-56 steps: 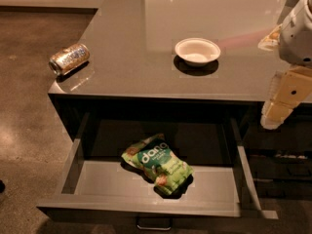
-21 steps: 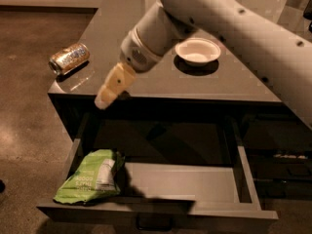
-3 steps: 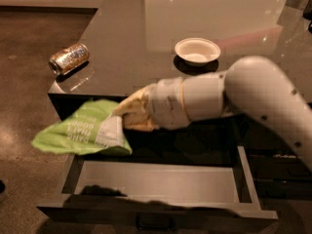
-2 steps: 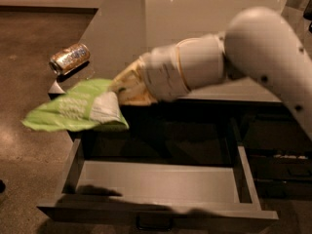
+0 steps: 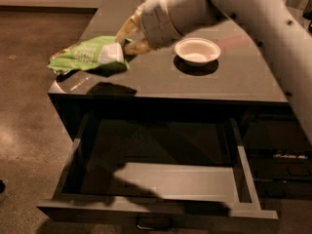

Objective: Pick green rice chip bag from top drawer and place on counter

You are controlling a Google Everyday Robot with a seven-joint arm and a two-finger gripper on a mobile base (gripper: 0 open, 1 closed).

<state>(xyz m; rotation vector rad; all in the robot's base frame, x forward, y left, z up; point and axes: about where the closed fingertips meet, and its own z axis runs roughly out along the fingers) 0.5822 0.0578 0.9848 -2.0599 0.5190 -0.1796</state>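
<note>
At far left, over the left corner of the counter [image 5: 161, 79]: bag [image 5: 87, 56], green-and-white side up, crumpled, left tip past the edge. Dark shadow on the glossy top just beneath; cannot tell whether touching or just clear. Pinched at the right end by the gripper [image 5: 123, 42], tan fingers [image 5: 127, 27] closed on the foil from above and below. Behind that, white arm [image 5: 234, 9] running up to the right. Right of the gripper, well apart from the bag: white bowl [image 5: 197, 51], upright on the counter. Below, across the front: drawer [image 5: 170, 179], pulled out, grey floor in view, small pull [image 5: 153, 224] on its front.
</note>
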